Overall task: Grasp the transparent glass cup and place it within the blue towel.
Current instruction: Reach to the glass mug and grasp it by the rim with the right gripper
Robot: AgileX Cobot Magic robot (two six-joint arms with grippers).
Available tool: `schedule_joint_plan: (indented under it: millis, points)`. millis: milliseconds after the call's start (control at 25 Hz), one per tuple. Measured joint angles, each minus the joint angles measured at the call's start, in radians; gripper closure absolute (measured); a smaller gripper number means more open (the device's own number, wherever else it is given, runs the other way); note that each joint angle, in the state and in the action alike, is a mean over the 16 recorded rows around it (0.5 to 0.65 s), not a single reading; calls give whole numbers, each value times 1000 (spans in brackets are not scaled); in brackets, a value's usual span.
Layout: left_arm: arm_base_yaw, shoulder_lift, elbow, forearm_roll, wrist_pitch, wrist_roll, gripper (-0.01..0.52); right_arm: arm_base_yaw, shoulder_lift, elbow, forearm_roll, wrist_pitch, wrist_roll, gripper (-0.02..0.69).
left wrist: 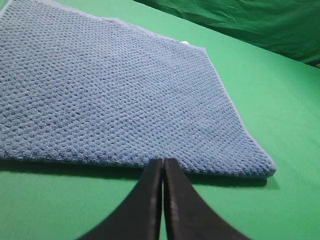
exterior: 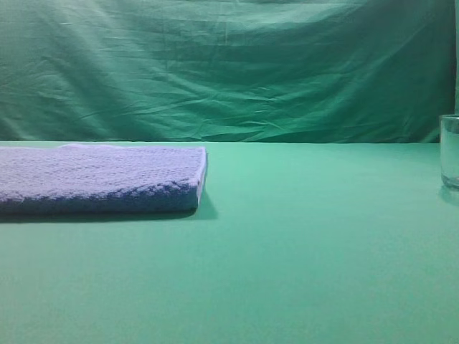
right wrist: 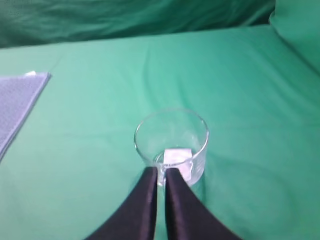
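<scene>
The transparent glass cup [right wrist: 196, 150] stands upright on the green table, cut off at the right edge of the exterior view [exterior: 450, 152]. My right gripper [right wrist: 161, 170] is at its near side, with the jaws closed to a narrow gap on the cup's near wall. The blue towel [exterior: 100, 175] lies flat on the left, far from the cup, and its corner shows in the right wrist view [right wrist: 17, 100]. My left gripper [left wrist: 163, 161] is shut and empty, hovering just in front of the towel's [left wrist: 115, 95] near edge. Neither gripper shows in the exterior view.
A green cloth covers the table [exterior: 301, 244] and hangs as a wrinkled backdrop [exterior: 229, 72] behind it. A white label [right wrist: 177, 156] shows through the cup's base. A raised green fold [right wrist: 300, 30] lies at the far right.
</scene>
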Motion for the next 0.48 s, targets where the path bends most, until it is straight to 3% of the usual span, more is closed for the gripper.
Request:
schedule_joint_plan:
  millis: [320, 480]
  points:
    - [0, 0, 0, 0, 0, 0, 514, 2, 311, -184, -25, 225, -80, 637]
    - [0, 0, 0, 0, 0, 0, 514, 11, 429, -264, -48, 305, -112, 616]
